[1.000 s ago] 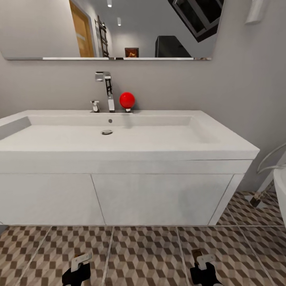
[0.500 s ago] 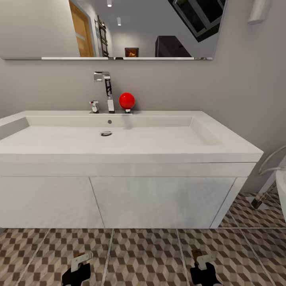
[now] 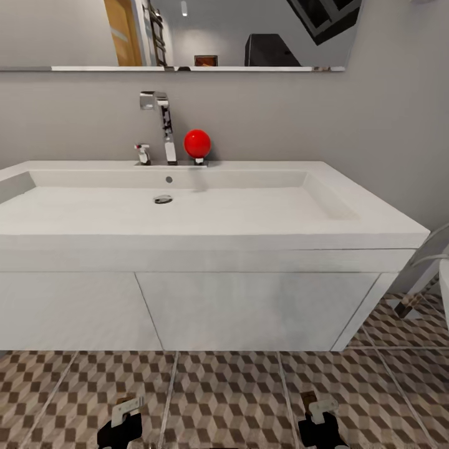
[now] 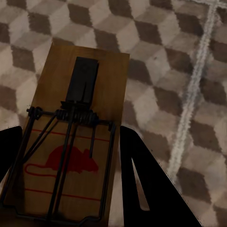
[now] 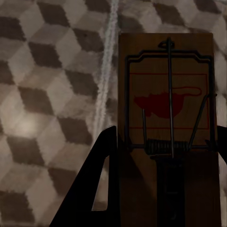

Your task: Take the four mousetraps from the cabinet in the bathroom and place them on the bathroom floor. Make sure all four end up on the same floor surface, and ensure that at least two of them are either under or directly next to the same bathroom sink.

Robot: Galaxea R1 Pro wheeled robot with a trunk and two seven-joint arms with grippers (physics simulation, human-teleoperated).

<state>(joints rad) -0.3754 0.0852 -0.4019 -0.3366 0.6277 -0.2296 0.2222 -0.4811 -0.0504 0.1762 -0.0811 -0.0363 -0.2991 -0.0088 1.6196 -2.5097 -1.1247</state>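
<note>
My left gripper (image 3: 126, 411) hangs low over the cube-patterned bathroom floor (image 3: 231, 393), just in front of the white sink (image 3: 187, 215). In the left wrist view the left gripper (image 4: 70, 137) is shut on a tan mousetrap (image 4: 71, 156) with black wire and a red mouse print. My right gripper (image 3: 319, 408) hangs at the same height further right. Seen from its wrist, the right gripper (image 5: 166, 132) is shut on a second mousetrap (image 5: 170, 109). Both traps are above the floor tiles (image 4: 189, 71). The cabinet is in view.
The sink sits on a white wall-hung vanity (image 3: 249, 305) with floor space beneath it. A chrome faucet (image 3: 163, 125) and a red ball (image 3: 197, 143) stand at the sink's back edge, under a mirror (image 3: 218, 31). A white fixture (image 3: 444, 280) and a hose (image 3: 424, 255) are at the right edge.
The whole head view has shifted: the sink looms larger and the mirror has slid up, so the camera has moved closer. Both grippers keep their place in the picture, traps still held.
</note>
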